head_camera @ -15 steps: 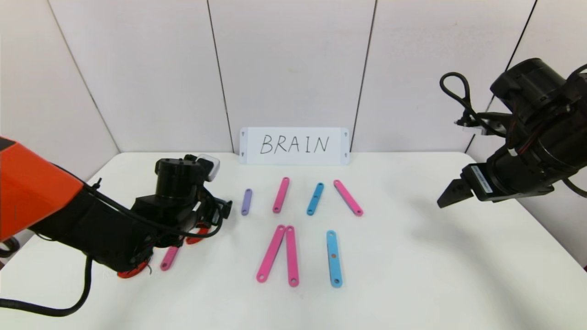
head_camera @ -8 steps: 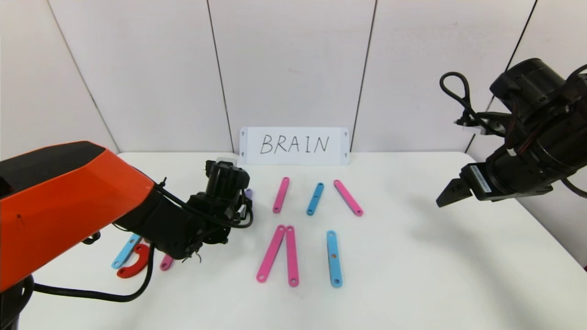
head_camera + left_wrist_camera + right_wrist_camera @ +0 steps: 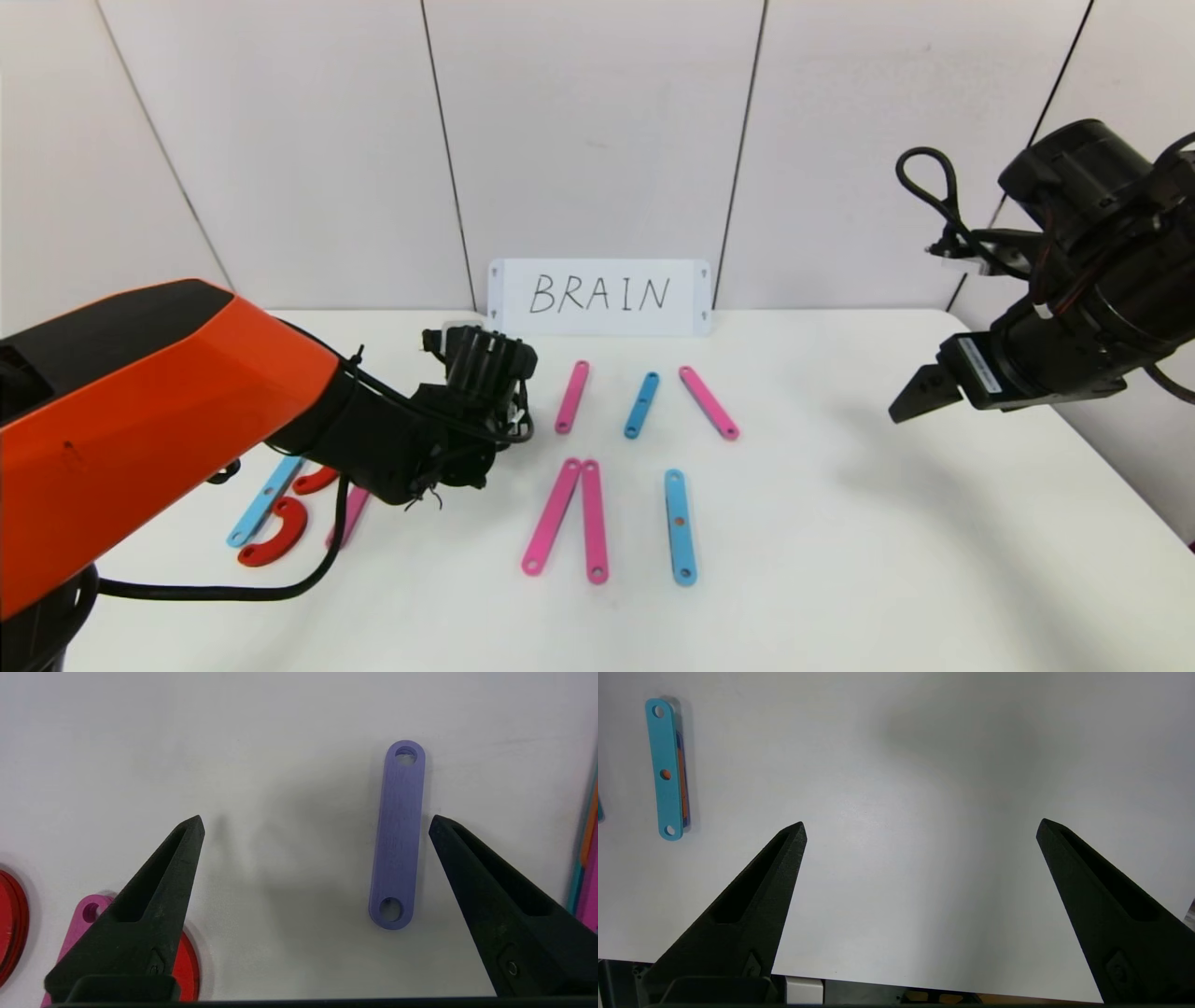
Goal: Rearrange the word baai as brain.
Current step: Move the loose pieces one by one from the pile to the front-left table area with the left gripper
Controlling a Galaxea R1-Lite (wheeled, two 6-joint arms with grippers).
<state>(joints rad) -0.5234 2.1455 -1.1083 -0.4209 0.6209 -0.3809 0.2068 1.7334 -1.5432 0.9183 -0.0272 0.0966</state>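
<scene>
The word baai lies as loose pieces on the white table. At the left are a light-blue strip, two red curves and a pink strip. In the middle, two long pink strips meet in a peak beside a blue strip. Behind them lie a pink strip, a blue one and a pink one. My left gripper hangs open over a purple strip, which lies close to one finger. My right gripper is open above bare table.
A white card with BRAIN handwritten on it leans on the back wall. The left arm's orange shell covers the table's left side. In the head view the left wrist hides the purple strip.
My left arm has swung right and back, from above the red curves and pink strip to above the purple strip, uncovering the light-blue strip and red curves. The right arm has not moved.
</scene>
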